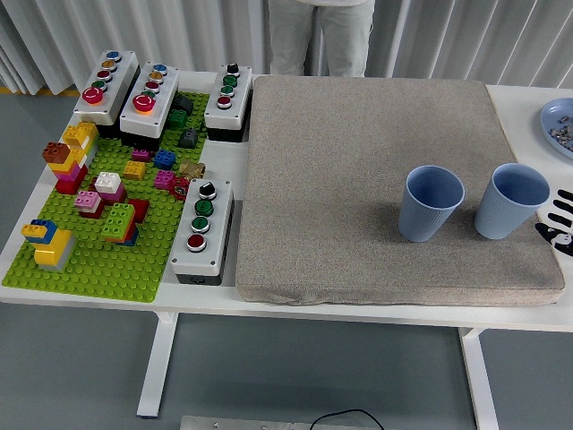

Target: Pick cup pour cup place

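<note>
Two blue ribbed cups stand upright on the grey mat [358, 161]. The left cup [430, 204] is near the mat's middle right. The right cup [508, 201] sits close to the mat's right edge. My right hand [559, 222] pokes in at the picture's right edge, just right of the right cup and a small gap away from it. Its black fingers [556, 205] look spread and hold nothing. No left arm shows.
A green brick baseplate [89, 260] with several coloured bricks fills the left of the table. Several white button boxes [201, 231] stand around it. A blue dish [555, 121] with small parts lies at the far right. A person's legs [320, 36] stand behind the table.
</note>
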Robot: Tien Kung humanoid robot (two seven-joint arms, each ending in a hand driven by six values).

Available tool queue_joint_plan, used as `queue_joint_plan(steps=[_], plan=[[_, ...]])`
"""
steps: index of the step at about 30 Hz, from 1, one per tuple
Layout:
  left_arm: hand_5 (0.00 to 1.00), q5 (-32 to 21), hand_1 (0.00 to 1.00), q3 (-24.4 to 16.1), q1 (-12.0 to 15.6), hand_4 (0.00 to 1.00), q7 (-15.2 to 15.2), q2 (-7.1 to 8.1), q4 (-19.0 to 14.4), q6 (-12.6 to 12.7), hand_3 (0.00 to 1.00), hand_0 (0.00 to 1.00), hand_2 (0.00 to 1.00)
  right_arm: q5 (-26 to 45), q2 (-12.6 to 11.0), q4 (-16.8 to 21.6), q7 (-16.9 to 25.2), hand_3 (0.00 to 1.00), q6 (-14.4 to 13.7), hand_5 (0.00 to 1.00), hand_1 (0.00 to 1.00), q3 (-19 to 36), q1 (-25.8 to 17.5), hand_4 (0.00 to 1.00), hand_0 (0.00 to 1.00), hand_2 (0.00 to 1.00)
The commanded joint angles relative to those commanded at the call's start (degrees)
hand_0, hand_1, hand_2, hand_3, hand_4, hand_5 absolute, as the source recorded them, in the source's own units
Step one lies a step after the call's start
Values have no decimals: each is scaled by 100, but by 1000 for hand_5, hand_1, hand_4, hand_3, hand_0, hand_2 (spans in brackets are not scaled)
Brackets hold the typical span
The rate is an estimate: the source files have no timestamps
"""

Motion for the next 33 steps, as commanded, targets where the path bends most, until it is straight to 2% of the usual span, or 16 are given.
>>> queue_joint_plan(steps=[5,6,23,33], plan=[[938,-38,731,39,5,477,-9,6,0,0,634,694,764,-43,16,65,-13,880,-81,326,840,-111,47,803,845,881],[937,-52,731,52,8,477,-12,6,0,0,633,693,764,-47,24,55,-13,882,-79,301,841,-131,65,809,848,889],[934,-111,730,117,-1,476,-24,1,0,-5,633,694,762,-88,71,-30,-36,882,-76,290,845,-213,211,805,851,894],[933,-94,730,98,-7,478,-19,0,0,-3,634,694,762,-230,78,45,-84,886,-86,287,850,-326,286,808,858,902]])
